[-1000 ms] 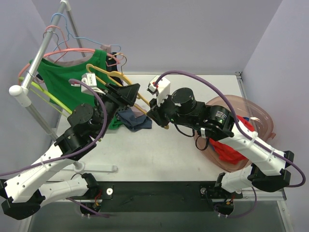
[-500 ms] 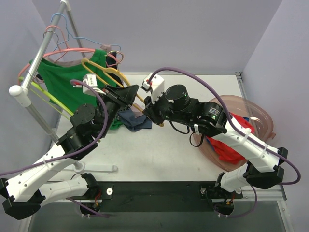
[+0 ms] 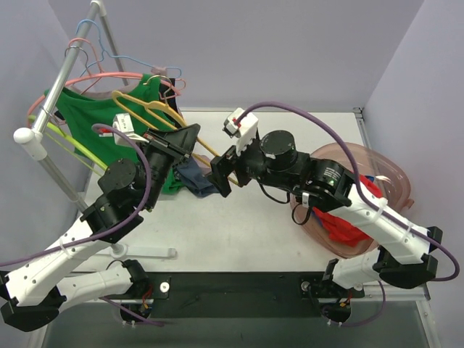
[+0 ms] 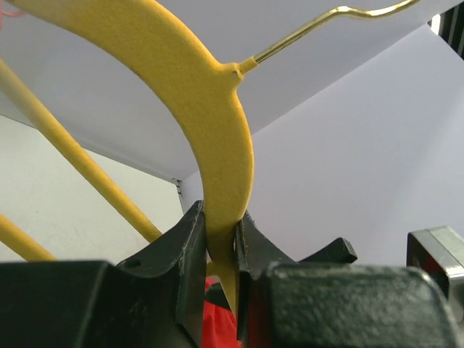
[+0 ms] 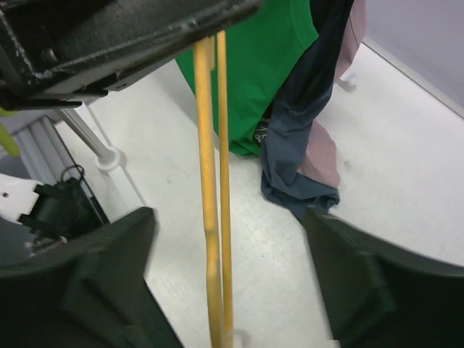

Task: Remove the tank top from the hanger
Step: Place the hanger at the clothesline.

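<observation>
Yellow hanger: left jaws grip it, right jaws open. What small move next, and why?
Probably back the right gripper away from the hanger: the left gripper pins the yellow hanger, and the right jaws stand open astride its bars, holding nothing.

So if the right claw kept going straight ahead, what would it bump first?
Most likely the yellow hanger: its two thin bars run between the open fingers of the right gripper. Beyond lies the dark blue tank top, though depth is hard to judge.

The hanger (image 4: 217, 94) looks matt and grainy, its hook (image 4: 290, 39) shiny metal. The tank top (image 5: 297, 138) is soft cloth.
</observation>
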{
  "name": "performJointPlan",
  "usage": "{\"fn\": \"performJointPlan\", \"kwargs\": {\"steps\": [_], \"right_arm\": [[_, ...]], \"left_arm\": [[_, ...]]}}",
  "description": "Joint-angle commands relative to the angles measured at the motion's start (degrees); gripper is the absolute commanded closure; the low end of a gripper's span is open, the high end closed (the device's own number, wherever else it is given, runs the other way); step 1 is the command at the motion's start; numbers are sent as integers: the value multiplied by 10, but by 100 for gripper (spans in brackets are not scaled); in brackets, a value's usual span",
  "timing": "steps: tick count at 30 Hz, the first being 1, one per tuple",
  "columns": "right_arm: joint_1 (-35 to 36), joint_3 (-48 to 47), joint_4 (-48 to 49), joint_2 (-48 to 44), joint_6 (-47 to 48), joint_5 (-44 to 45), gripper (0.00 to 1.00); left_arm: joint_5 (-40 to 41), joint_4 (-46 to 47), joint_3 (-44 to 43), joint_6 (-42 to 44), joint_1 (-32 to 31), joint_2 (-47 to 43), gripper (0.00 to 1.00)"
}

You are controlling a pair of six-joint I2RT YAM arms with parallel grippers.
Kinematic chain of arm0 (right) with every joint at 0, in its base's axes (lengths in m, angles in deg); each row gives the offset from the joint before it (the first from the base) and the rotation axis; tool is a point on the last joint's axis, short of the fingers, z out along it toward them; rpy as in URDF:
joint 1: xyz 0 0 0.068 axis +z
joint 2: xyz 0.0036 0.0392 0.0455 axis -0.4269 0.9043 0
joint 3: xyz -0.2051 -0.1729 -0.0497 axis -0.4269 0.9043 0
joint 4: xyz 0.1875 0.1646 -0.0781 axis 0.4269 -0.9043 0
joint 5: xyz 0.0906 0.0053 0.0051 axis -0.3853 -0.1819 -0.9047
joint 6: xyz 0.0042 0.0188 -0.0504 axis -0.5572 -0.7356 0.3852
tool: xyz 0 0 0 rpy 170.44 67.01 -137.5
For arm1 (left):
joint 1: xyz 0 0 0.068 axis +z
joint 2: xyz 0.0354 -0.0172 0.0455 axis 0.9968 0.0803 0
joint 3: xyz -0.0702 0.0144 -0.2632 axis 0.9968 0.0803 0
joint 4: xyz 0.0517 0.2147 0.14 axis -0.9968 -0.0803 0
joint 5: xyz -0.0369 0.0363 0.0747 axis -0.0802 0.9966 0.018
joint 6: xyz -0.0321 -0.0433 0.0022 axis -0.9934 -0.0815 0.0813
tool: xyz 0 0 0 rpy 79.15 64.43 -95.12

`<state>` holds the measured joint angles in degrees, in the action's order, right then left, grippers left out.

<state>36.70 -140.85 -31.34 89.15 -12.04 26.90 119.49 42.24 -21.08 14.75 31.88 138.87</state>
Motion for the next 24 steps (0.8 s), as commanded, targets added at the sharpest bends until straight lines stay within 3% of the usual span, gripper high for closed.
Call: {"fn": "performJointPlan", "kwargs": {"steps": [1,8,13,24], "right_arm": [[3,40,49,-65,-20,23,0],[3,106,56,-158,-28,63,0],[3,128,47,-213,-35,85,0],[3,153,37,-257,-38,102,0]], "left_arm": [[44,21,-27,-15,10,-14,100],[74,-34,-50,-28,56,-27,100],[43,-69,-64,-62,112,-32,100],[47,-117,-87,-70,187,-52,100]]}}
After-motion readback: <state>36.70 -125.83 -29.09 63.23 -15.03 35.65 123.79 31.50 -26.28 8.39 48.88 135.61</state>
